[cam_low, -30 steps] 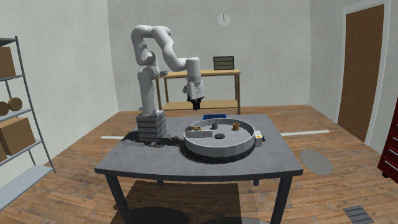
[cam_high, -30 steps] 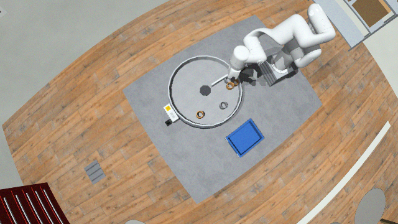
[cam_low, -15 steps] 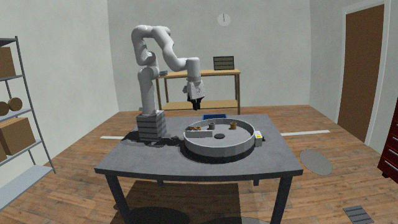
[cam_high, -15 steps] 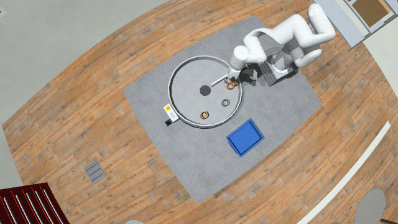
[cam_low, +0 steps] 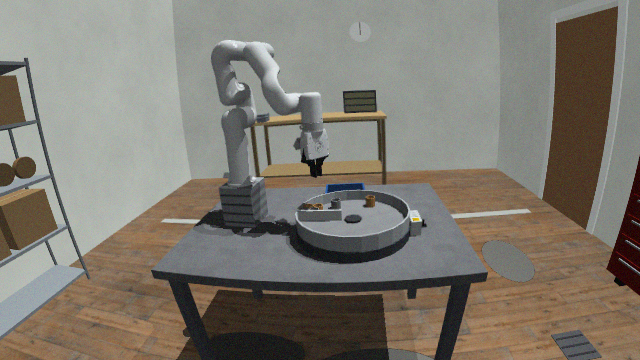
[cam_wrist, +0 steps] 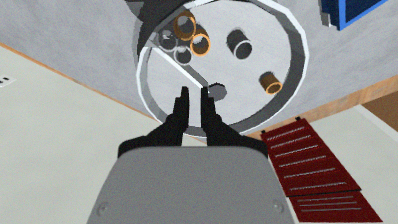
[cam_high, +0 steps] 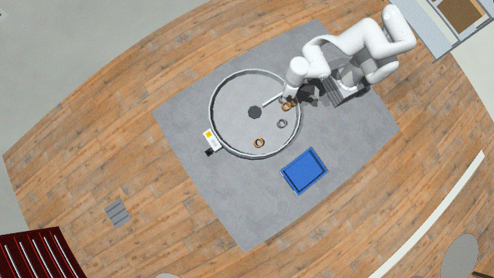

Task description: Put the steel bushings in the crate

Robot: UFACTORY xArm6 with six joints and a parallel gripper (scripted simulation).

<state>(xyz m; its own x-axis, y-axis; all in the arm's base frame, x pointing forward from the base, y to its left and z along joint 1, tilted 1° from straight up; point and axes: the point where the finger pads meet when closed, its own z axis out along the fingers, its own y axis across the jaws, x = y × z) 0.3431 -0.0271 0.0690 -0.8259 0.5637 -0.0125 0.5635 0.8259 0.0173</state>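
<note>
Steel bushings are short grey open-ended tubes, standing upright.

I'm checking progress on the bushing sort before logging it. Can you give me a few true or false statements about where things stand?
1. The blue crate holds no bushings. True.
2. The gripper carries a steel bushing. False: its jaws stand nearly shut on nothing.
3. Several grey bushings stand on the turning table. True.
4. The gripper rests inside the crate. False: it hangs above the turning table's edge.
</note>
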